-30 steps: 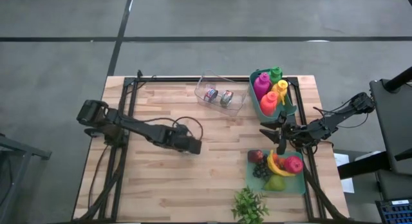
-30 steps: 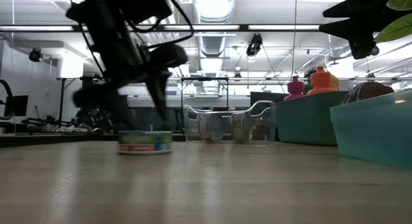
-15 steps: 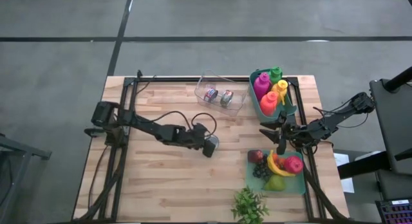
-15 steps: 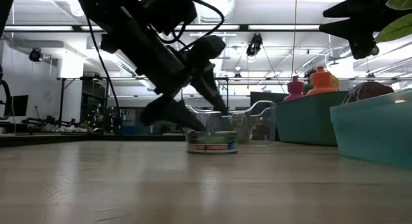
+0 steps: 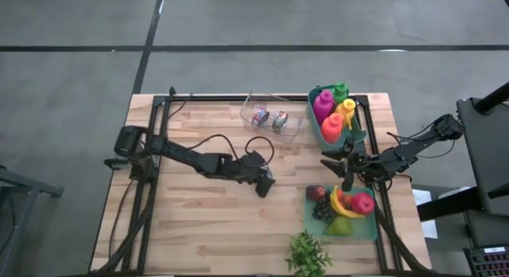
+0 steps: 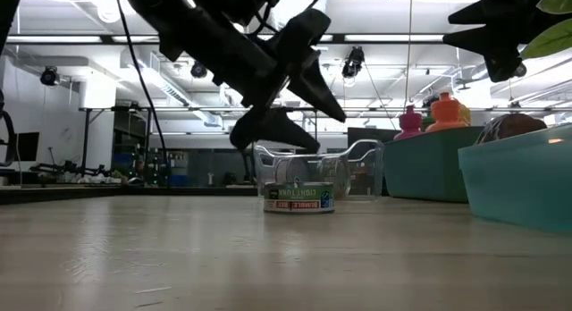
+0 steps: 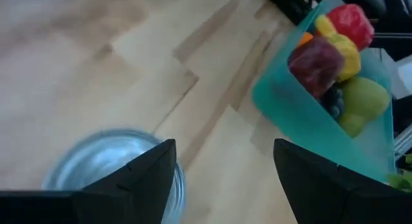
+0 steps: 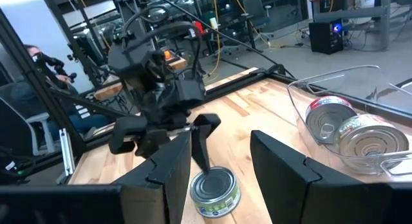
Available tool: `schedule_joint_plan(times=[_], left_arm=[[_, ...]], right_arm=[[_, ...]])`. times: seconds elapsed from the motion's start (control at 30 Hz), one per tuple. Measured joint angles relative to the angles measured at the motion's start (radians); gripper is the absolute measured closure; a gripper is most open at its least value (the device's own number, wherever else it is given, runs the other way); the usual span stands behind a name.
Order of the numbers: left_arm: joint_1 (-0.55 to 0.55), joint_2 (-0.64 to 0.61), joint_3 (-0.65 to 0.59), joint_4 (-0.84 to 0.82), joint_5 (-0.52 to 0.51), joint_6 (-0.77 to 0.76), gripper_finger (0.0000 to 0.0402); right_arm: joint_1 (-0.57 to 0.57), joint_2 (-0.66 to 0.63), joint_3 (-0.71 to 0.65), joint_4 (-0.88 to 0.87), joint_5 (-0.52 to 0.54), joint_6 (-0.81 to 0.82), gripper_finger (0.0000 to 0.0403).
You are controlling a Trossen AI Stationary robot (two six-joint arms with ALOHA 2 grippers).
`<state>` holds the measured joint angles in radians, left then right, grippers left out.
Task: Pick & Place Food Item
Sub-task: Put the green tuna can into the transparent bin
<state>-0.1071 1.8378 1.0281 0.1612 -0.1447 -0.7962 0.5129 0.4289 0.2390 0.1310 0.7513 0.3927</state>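
A flat tin can with a green label stands upright on the wooden table near its middle; it also shows in the right wrist view and the left wrist view. My left gripper hangs open just above it, slanting down toward the table's right, and I see a gap between its fingertips and the can's lid. In the high view, my left gripper covers the can. My right gripper waits open with nothing between its fingers at the table's right, above the fruit tray's far edge.
A clear bin with two tins and a teal bin of coloured bottles stand at the far edge. A teal tray of fruit and a small green plant sit near right. A person is beyond the table.
My left gripper has moved toward the table's right, sliding the can along the table with it. It has then rolled, tipped its fingers upward and come off the can, which stays upright on the table.
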Motion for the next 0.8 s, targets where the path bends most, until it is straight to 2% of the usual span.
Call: schedule_joint_plan(times=[0.43,0.53,0.63,0.8], left_arm=[[-0.018,-0.079,-0.001,-0.053,-0.031,0.465,0.0137],[-0.044,-0.094,-0.001,-0.048,-0.069,0.558,0.0137],[-0.073,-0.111,-0.001,-0.034,-0.118,0.584,0.0137],[-0.128,-0.126,-0.001,-0.045,-0.271,0.583,0.0137]], right_arm=[[0.000,0.000,0.000,0.000,0.000,0.000,0.0245],[0.000,0.000,0.000,0.000,0.000,0.000,0.0245],[0.000,0.000,0.000,0.000,0.000,0.000,0.0245],[0.000,0.000,0.000,0.000,0.000,0.000,0.0245]])
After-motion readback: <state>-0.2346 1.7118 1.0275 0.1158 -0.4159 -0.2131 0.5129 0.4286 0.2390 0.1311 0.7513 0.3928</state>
